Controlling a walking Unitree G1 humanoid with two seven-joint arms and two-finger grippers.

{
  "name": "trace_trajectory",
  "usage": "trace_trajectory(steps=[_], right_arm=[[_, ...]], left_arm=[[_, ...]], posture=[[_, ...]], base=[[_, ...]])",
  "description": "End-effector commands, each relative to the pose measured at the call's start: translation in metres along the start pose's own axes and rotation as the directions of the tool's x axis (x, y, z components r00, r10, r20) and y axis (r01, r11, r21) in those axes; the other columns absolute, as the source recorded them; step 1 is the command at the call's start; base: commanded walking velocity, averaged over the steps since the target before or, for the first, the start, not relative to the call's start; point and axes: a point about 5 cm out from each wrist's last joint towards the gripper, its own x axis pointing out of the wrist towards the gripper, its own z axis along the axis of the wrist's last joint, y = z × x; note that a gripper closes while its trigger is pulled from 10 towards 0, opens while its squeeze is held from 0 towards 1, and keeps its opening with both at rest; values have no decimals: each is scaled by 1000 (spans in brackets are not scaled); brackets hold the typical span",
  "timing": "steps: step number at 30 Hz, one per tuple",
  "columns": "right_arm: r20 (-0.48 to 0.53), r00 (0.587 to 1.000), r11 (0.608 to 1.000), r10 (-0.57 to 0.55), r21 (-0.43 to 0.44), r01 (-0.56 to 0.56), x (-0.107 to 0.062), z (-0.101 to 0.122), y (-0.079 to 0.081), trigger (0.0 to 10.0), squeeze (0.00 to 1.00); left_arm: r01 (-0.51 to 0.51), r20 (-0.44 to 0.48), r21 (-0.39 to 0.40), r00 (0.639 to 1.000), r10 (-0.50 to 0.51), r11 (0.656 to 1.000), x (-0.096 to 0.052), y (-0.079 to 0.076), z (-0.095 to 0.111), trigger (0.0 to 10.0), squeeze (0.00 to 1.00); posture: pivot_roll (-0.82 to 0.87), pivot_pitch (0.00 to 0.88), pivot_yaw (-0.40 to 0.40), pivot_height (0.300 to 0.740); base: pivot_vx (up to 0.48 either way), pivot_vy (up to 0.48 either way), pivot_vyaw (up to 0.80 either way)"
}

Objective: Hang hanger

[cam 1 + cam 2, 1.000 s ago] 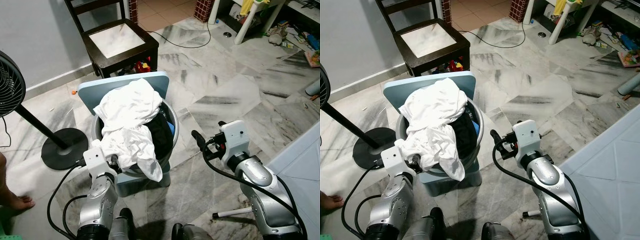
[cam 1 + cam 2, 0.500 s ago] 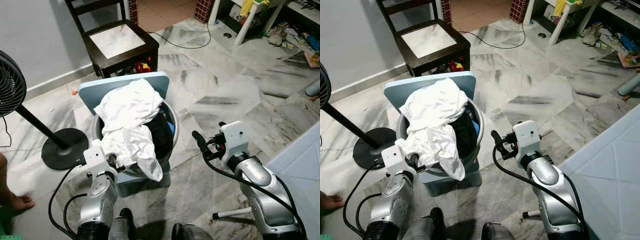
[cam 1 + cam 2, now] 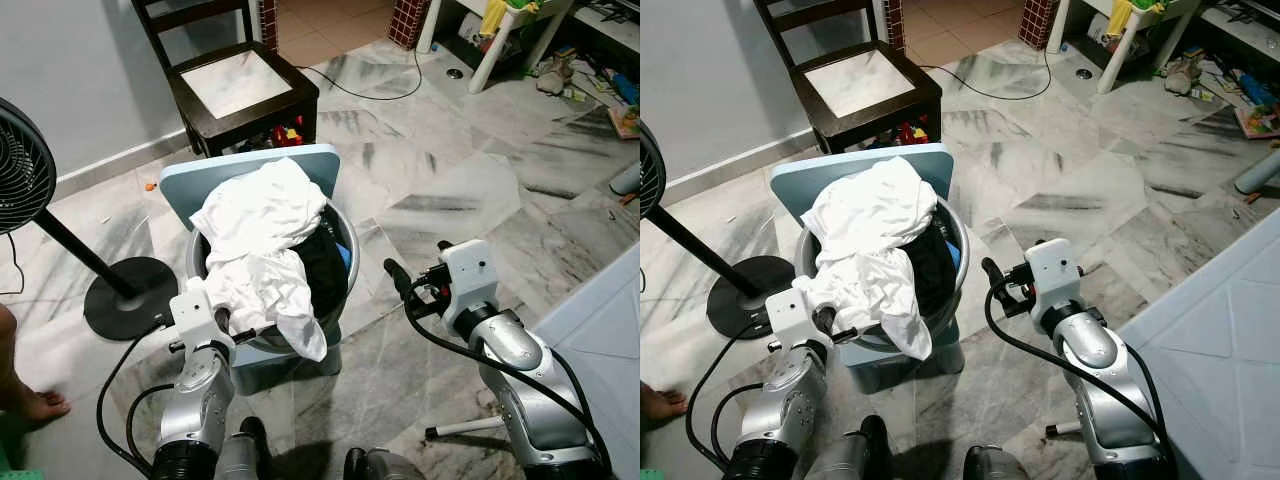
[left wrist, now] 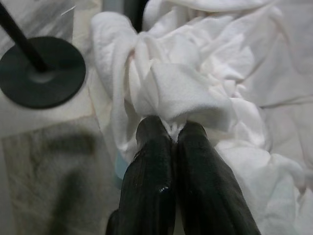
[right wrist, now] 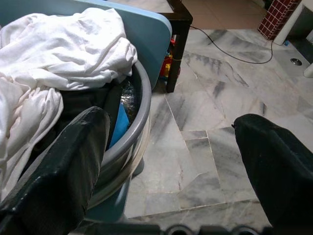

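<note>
The left tool [image 4: 172, 134] is clamped on a fold of the white cloth [image 3: 262, 235] heaped in the grey basket [image 3: 345, 240], which stands on a blue stool [image 3: 240, 165]. The right tool [image 5: 168, 147], fingers apart, hangs just beside the basket above the marble floor [image 3: 450, 190].

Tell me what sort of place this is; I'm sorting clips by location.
Probably a lived-in home: a marble-tiled floor, a grey laundry basket heaped with white clothes, a dark wooden chair, and a standing fan beside it.
</note>
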Motion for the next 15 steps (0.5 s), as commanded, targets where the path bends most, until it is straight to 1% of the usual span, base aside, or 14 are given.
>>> trace_trajectory(steps=[1, 3, 4, 6, 7, 8, 9, 10, 11, 15], right_arm=[[-16, 1000, 1000, -23, 1, 23, -2, -5, -4, 10000, 0], [-16, 1000, 1000, -23, 1, 23, -2, -5, -4, 10000, 0], [-15, 1000, 1000, -24, 0, 24, -2, -5, -4, 10000, 0], [-15, 1000, 1000, -24, 0, 24, -2, -5, -4, 10000, 0], [-14, 1000, 1000, -24, 0, 24, -2, -5, -4, 10000, 0], [-14, 1000, 1000, -24, 0, 24, -2, -5, -4, 10000, 0], [-13, 1000, 1000, -24, 1, 24, -1, -4, -4, 10000, 0], [-13, 1000, 1000, -24, 1, 24, -1, -4, -3, 10000, 0], [-12, 1000, 1000, -22, 1, 22, 0, -4, -3, 10000, 0], [-10, 1000, 1000, -20, 2, 20, 1, -4, -2, 10000, 0]], left_arm=[[64, 0, 91, 998, -65, 994, 0, -11, 3, 0, 0], [86, 6, 131, 996, -88, 988, 0, -14, 6, 0, 0], [114, 6, 171, 993, -117, 979, 0, -18, 8, 0, 0], [137, 2, 200, 990, -141, 970, 0, -21, 10, 0, 0], [158, -7, 230, 987, -161, 960, 0, -23, 10, 0, 0], [158, -7, 230, 987, -161, 960, 0, -23, 10, 0, 0], [212, -30, 298, 977, -213, 931, -1, -29, 8, 0, 0], [229, -40, 317, 973, -228, 921, -2, -31, 8, 0, 0], [273, -69, 343, 962, -266, 899, -4, -36, 5, 0, 0], [328, -110, 377, 945, -310, 866, -7, -41, 0, 0, 0]], posture=[[-77, 250, -43, 740], [-77, 249, -43, 740], [-77, 249, -43, 740], [-76, 246, -43, 740], [-76, 246, -43, 740], [-76, 246, -43, 740], [-74, 247, -43, 740], [-74, 247, -43, 740], [-74, 247, -43, 740], [-71, 244, -43, 740]], base=[[0, 0, 0], [0, 0, 0], [0, 0, 0], [0, 0, 0], [0, 0, 0], [0, 0, 0], [0, 0, 0], [0, 0, 0], [0, 0, 0], [0, 0, 0]])
